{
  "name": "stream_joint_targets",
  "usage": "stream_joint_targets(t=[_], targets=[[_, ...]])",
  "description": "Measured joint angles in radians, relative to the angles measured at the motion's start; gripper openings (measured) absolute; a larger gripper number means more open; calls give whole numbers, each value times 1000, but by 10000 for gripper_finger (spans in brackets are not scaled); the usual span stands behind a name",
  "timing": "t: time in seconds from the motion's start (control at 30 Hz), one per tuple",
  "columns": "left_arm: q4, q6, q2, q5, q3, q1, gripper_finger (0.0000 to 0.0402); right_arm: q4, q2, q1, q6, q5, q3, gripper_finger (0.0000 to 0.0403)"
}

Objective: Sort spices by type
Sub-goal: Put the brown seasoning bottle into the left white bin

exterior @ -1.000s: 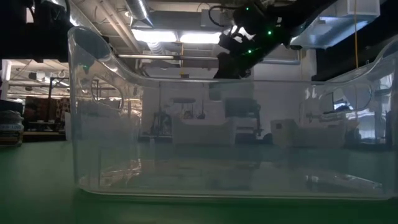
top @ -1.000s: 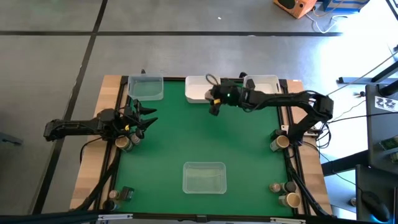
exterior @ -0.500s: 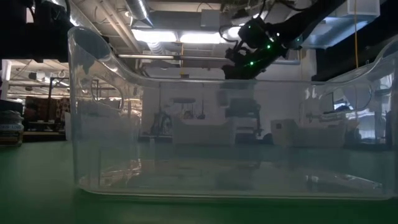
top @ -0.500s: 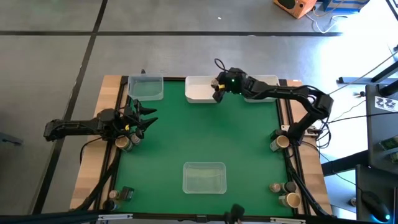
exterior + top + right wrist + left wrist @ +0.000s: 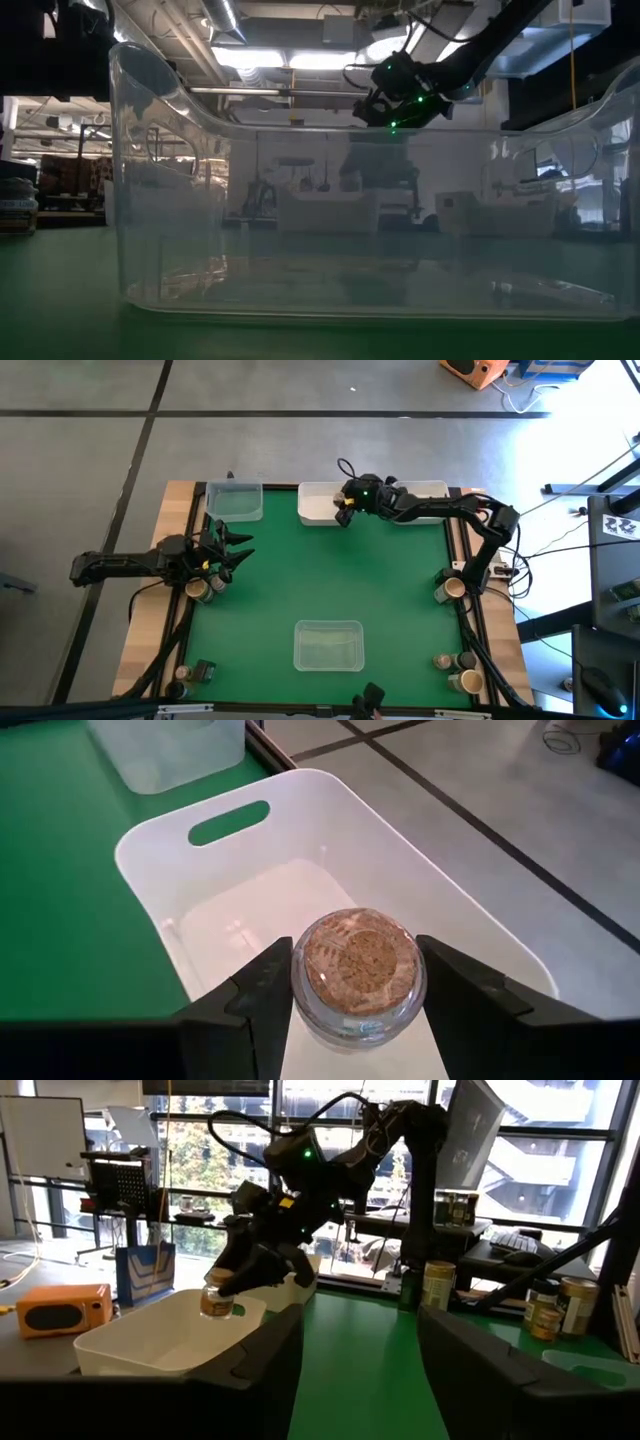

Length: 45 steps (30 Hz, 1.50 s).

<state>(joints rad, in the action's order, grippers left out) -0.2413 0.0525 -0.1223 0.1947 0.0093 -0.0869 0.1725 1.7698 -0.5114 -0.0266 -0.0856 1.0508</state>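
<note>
while over tray (image 5: 480,935), jar (image 5: 358,970) sits between fingers (image 5: 262,988).

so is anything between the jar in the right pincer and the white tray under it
Nothing visible is in the way. The right pincer holds the cork-topped jar directly over the white tray, whose floor below the jar shows bare. The left pincer waits at the table's left edge, well clear.

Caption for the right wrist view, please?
Right gripper holds a cork-topped spice jar above the empty white bin.
</note>
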Motion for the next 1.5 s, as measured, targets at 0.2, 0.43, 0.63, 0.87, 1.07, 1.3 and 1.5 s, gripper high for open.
stream_joint_targets(t=[0.2, 0.43, 0.63, 0.87, 1.07, 1.3, 1.5], targets=[[0, 0, 0, 0, 0, 0, 184, 21, 37, 0, 27, -16, 0, 190], [0, 0, 0, 0, 0, 0, 184, 19, 83, 0, 48, -11, 0, 190], [2, 0, -1, 0, 0, 0, 184, 25, 103, 0, 49, -10, 0, 190], [17, 0, -1, 0, 0, 0, 184, 7, 114, 0, 56, -8, 0, 191], [23, 0, -1, 0, 0, 0, 184, 11, 114, 0, 56, -8, 0, 191], [23, 0, -1, 0, 0, 0, 184, 10, 114, 0, 56, -8, 0, 191], [22, 0, -1, 0, 0, 0, 184, 10, 114, 0, 56, -8, 0, 191]])
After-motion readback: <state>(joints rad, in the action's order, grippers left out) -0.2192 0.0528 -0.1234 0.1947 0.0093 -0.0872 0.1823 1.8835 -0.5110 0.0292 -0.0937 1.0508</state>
